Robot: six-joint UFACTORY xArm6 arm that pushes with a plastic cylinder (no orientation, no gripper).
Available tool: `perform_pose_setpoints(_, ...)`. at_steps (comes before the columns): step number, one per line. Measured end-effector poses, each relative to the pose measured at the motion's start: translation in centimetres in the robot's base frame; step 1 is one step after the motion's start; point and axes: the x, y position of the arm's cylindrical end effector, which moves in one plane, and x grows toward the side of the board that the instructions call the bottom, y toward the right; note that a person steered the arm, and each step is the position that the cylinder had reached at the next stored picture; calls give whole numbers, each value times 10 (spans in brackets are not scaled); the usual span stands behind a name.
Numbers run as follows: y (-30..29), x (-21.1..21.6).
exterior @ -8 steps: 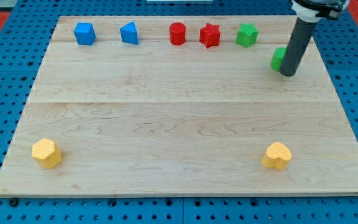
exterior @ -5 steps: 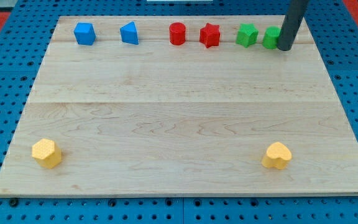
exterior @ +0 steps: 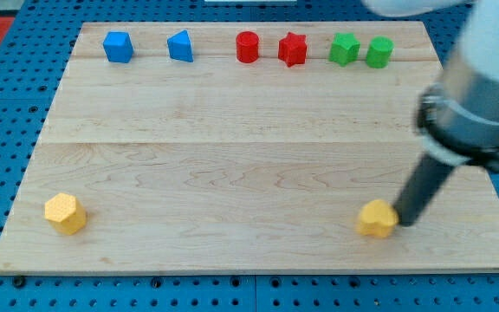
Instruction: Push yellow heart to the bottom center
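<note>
Yellow heart lay near the bottom right of the wooden tabletop, touching my tip on its right; I carried no claw, only a rod. Another yellow block sat bottom left.

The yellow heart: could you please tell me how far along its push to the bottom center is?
Done: my tip has reached the yellow heart and sits against its right side. In hand: the leftward push is only beginning, with the heart near the board's bottom right. Left: sliding it along the bottom edge to the center.
</note>
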Motion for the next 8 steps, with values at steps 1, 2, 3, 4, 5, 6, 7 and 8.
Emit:
perform_pose_setpoints(1, -87, -3)
perform_pose_setpoints(2, -150, -11)
perform_pose_setpoints(3, -165, -3)
perform_pose_setpoints(4, -111, -7)
perform_pose_setpoints(5, -102, 27)
perform_pose_setpoints(6, -98, 29)
perform_pose_setpoints(7, -122, 56)
perform_pose_setpoints(8, -179, 38)
